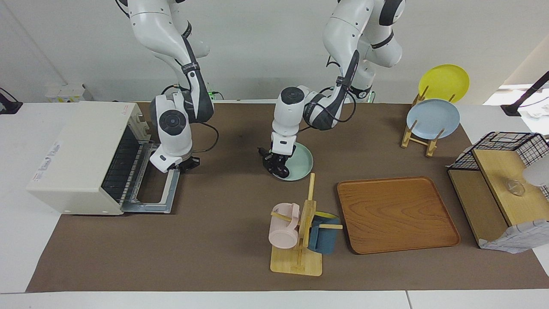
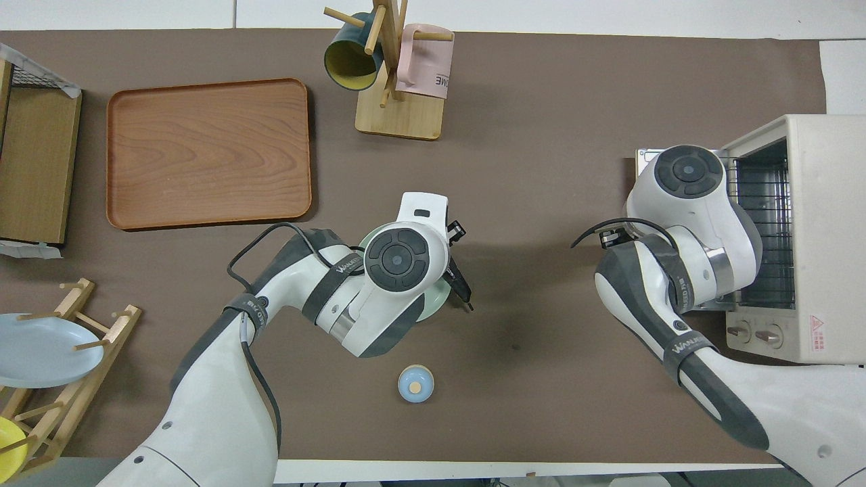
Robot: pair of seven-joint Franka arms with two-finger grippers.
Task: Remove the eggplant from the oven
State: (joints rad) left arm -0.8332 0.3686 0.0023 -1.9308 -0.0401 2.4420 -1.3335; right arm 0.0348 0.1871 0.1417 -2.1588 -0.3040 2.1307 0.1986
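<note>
The mug rack (image 1: 300,240) stands at the counter's (image 1: 171,257) edge. The left claw (image 1: 276,167), open, hangs over the plate (image 1: 300,165); the right claw (image 1: 185,165) waits at the open oven's (image 1: 81,154) door, grip unclear.

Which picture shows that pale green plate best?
The facing view: most of the pale green plate shows, with only one edge hidden by the left arm. The overhead view shows just a sliver beside that arm.

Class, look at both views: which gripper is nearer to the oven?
Right. The right gripper is over the oven's lowered door; the left gripper is at the mint plate, mid-table.
</note>
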